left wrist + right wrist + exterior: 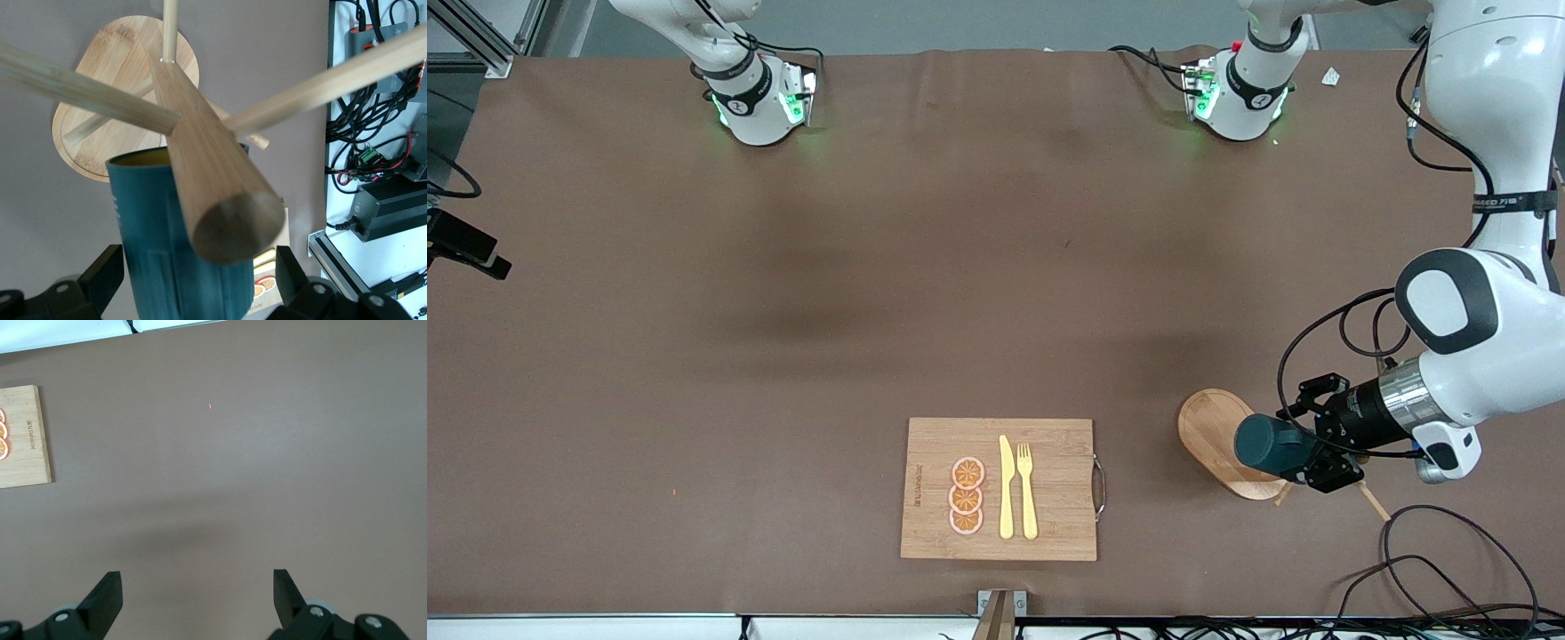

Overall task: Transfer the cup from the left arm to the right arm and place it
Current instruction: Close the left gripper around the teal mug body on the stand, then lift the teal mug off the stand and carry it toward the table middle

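The dark teal cup [1267, 444] with a tan inside hangs at a wooden mug rack [1218, 436] near the left arm's end of the table. Its handle is hidden. In the left wrist view the cup [167, 227] sits beside the rack's thick post [207, 173], under its pegs. My left gripper [1296, 455] is open and straddles the cup's body [198, 267]. A gap shows between the cup and one finger [293, 273]. My right gripper [197, 593] is open and empty over bare table; the front view shows it at the left edge.
A wooden cutting board [1000, 489] near the front camera carries three orange slices [967, 496], a yellow knife [1006, 487] and a yellow fork [1027, 489]. The rack's oval base [127, 100] lies under the cup. Cables [1432, 569] trail at the left arm's end.
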{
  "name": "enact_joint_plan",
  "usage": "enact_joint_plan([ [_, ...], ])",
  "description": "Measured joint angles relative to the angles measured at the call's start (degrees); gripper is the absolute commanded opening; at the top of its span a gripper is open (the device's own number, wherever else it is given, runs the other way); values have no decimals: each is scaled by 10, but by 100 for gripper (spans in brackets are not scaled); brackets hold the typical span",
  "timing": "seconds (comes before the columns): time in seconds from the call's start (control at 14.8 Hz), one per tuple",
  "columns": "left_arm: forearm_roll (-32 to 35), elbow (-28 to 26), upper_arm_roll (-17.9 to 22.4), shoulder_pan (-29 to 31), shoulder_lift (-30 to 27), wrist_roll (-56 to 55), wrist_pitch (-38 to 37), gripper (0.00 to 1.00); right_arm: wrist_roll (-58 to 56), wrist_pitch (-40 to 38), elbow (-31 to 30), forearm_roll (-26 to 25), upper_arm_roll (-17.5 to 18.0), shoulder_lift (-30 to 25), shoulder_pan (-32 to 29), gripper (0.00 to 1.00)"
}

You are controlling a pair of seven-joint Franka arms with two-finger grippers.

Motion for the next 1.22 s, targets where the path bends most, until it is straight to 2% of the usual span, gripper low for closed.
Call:
enact_joint_plan([
  [0.14, -1, 0, -1, -2, 5, -1, 8, 86, 0, 0, 0, 0, 0, 0, 0, 100],
  [0.34, -2, 0, -3, -3, 8, -2, 14, 59, 0, 0, 0, 0, 0, 0, 0, 100],
  [0.47, -2, 2, -4, -3, 8, -10, 14, 49, 0, 0, 0, 0, 0, 0, 0, 100],
  [0.75, -2, 9, -8, -3, 6, -40, 15, 48, 0, 0, 0, 0, 0, 0, 0, 100],
  [0.95, -2, 14, -37, -4, -4, -50, 15, 48, 0, 0, 0, 0, 0, 0, 0, 100],
  [1.22, 27, 15, -53, -47, -20, -66, 14, 48, 0, 0, 0, 0, 0, 0, 0, 100],
])
